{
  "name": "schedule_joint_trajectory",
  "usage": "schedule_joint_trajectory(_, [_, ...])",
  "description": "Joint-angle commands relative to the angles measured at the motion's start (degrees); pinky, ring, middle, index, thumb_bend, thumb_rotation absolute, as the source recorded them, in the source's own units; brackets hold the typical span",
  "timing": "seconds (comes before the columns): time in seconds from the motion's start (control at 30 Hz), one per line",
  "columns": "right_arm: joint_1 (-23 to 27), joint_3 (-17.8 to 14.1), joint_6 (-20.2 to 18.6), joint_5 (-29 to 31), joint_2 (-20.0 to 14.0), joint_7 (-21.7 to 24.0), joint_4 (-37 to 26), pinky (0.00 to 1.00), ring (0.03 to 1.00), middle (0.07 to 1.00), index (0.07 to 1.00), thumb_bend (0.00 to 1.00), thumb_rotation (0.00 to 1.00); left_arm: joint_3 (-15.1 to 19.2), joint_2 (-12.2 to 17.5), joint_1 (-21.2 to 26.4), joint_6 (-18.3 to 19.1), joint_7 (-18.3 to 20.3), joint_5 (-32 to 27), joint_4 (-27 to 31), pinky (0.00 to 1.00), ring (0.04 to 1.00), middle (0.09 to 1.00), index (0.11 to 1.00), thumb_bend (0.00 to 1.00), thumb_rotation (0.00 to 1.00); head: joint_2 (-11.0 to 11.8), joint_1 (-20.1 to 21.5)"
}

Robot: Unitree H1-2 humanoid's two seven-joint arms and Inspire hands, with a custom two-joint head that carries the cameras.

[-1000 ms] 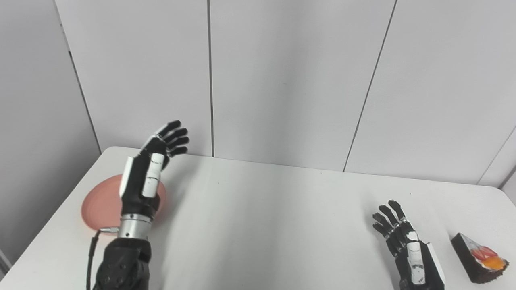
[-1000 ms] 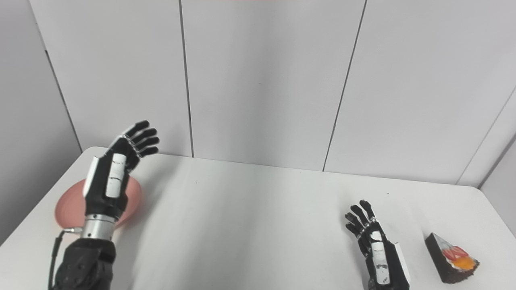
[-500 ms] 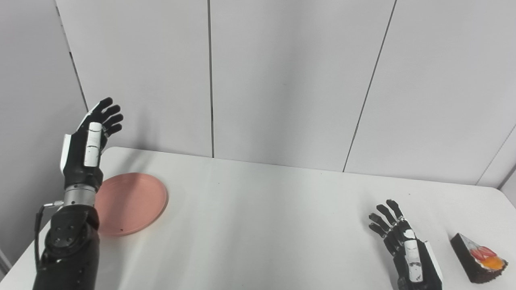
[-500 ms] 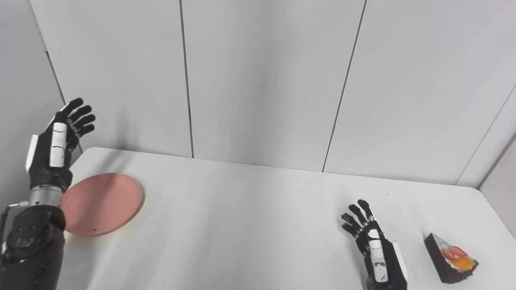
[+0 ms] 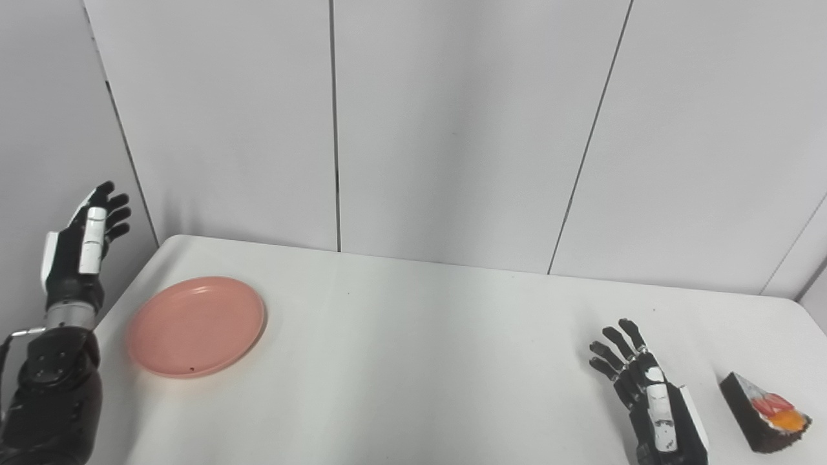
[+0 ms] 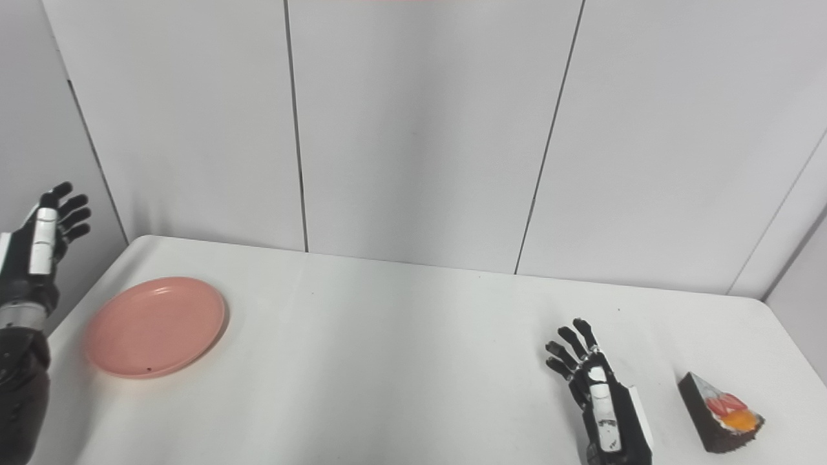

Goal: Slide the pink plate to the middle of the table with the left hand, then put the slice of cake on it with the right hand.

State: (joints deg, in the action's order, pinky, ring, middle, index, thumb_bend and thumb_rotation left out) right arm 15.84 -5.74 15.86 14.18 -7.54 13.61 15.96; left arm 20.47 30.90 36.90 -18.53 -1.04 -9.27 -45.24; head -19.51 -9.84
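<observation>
Pink plate [image 5: 196,326] is lying unmoved near the table's left edge as the open, empty left hand [image 5: 81,248] is swinging outward past it, lining up the push, while the open right hand [image 5: 652,403] is waiting beside the cake slice [image 5: 767,420].

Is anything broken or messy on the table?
Nothing stands out. The pink plate lies flat and whole near the table's left end, and the cake sits intact at the right. Both hands, left and right, are open and hold nothing.
</observation>
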Motion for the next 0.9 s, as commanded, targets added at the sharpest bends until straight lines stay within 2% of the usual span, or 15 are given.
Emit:
schedule_joint_trajectory(0.0, [-2.8, 0.4, 1.2, 0.8, 1.3, 0.6, 3.2, 0.83, 0.834, 0.900, 0.936, 0.77, 0.93, -0.2, 2.6, 3.8, -3.6, 0.3, 0.0, -1.4, 0.78, 0.830, 0.841, 0.843, 0.80, 0.97, 0.0, 0.0])
schedule_joint_trajectory(0.13, [-3.0, 0.4, 1.4, 0.4, 1.2, 0.4, 2.8, 0.83, 0.838, 0.903, 0.938, 0.76, 0.93, -0.2, 3.0, 4.5, -5.0, 1.7, -1.3, -6.8, 0.81, 0.845, 0.847, 0.822, 0.84, 0.95, -0.3, 0.1])
schedule_joint_trajectory(0.23, [-3.3, 0.5, 1.1, 0.3, 1.2, 0.4, 2.1, 0.83, 0.839, 0.904, 0.939, 0.77, 0.93, 0.1, 2.3, 4.1, -3.9, 1.8, -2.4, -9.2, 0.81, 0.853, 0.852, 0.833, 0.82, 0.94, -0.9, 0.3])
schedule_joint_trajectory(0.3, [-3.7, 0.5, 0.9, 0.3, 1.1, 0.4, 1.3, 0.83, 0.836, 0.905, 0.938, 0.78, 0.93, 0.1, 1.4, 3.2, -3.0, 1.2, -2.5, -9.1, 0.78, 0.827, 0.832, 0.818, 0.81, 0.94, -1.1, 0.4])
schedule_joint_trajectory(0.57, [-3.8, 0.4, 0.9, 1.4, 1.2, 1.0, 0.7, 0.82, 0.826, 0.900, 0.942, 0.79, 0.91, 0.1, -0.5, 1.7, -1.8, 0.2, -3.2, -10.6, 0.80, 0.836, 0.819, 0.828, 0.81, 0.94, -1.9, 0.6])
schedule_joint_trajectory(0.7, [-4.1, 0.6, 0.6, 0.7, 1.1, 0.6, 0.0, 0.82, 0.827, 0.898, 0.947, 0.79, 0.93, -0.1, -1.6, 0.4, -0.9, 0.1, -2.9, -9.0, 0.82, 0.846, 0.830, 0.828, 0.82, 0.94, -2.2, 0.9])
schedule_joint_trajectory(0.87, [-4.7, 0.6, -0.3, 0.3, 0.9, 0.1, -1.3, 0.80, 0.825, 0.898, 0.941, 0.81, 0.93, 1.3, -3.3, -0.7, 1.2, 0.8, -5.8, -7.3, 0.83, 0.849, 0.834, 0.823, 0.85, 0.92, -2.9, 1.0])
